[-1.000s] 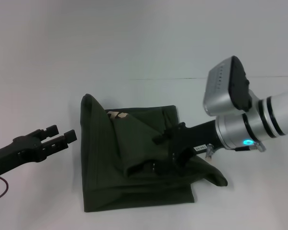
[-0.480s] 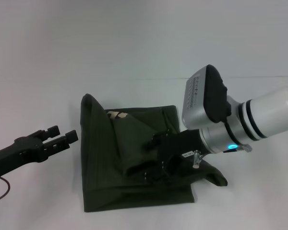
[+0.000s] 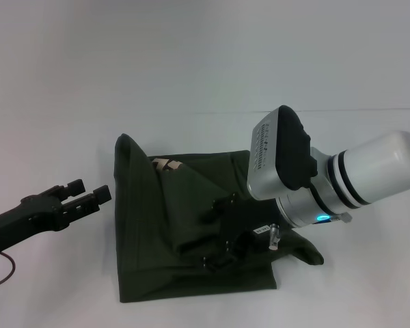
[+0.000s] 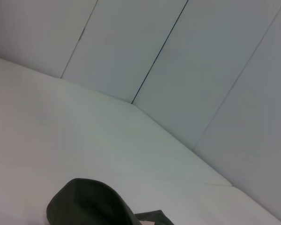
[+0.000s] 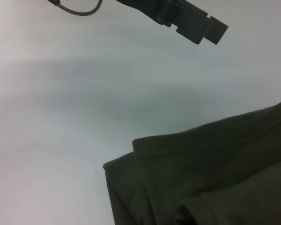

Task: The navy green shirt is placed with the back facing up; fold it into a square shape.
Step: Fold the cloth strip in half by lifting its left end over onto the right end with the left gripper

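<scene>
Right gripper point(image 3: 217, 232) further left (over shirt point(image 3: 157, 239))

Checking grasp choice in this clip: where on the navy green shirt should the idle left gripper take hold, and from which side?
Probably the raised corner at the far left of the navy green shirt, approached from the robot's left. That corner peaks up off the table, giving an edge to pinch, and it lies nearest the left gripper, which hovers beside the cloth. The right gripper is over the bunched middle.

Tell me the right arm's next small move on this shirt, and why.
Probably carry on leftward, still open, over the cloth. The right gripper sits low over the middle of the navy green shirt, whose right part lies bunched and uneven. The left gripper hovers off its left edge, clear of the cloth.
</scene>
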